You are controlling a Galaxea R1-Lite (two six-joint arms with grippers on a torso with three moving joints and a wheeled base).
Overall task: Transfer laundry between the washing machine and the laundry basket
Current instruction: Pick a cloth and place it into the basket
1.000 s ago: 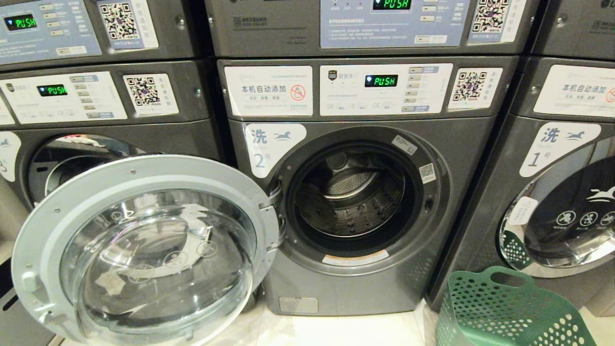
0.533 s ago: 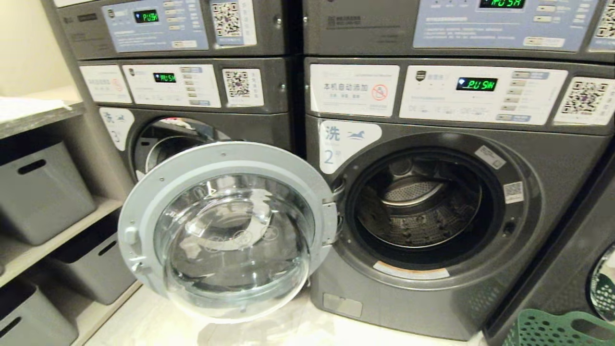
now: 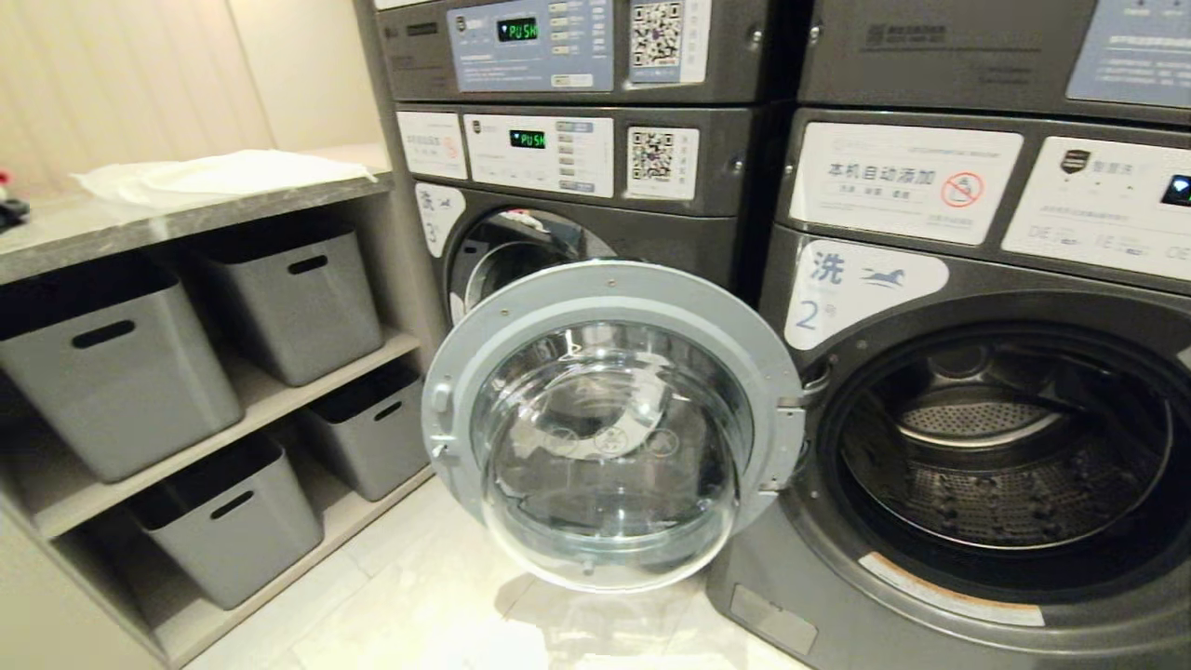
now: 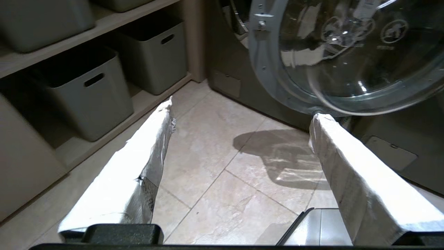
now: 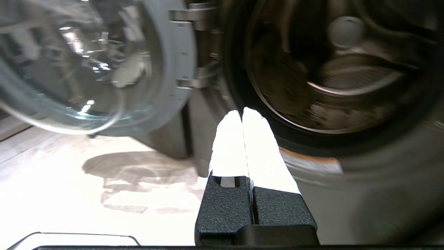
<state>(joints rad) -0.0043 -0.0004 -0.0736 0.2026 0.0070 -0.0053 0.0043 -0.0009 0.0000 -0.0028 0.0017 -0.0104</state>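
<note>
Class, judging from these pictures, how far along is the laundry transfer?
Done: the washer door stands open and the drum looks empty. In hand: nothing; the left pincer is open and the right pincer shut empty. Left: no laundry is visible in the grey baskets, so any transfer.

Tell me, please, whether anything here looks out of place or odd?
Nothing looks damaged or spilled. Washer 2's door hangs wide open across washer 3's opening, and its drum looks empty.

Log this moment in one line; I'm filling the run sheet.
washer door: open | drum: no laundry seen | left gripper: open, empty | right gripper: shut, empty
</note>
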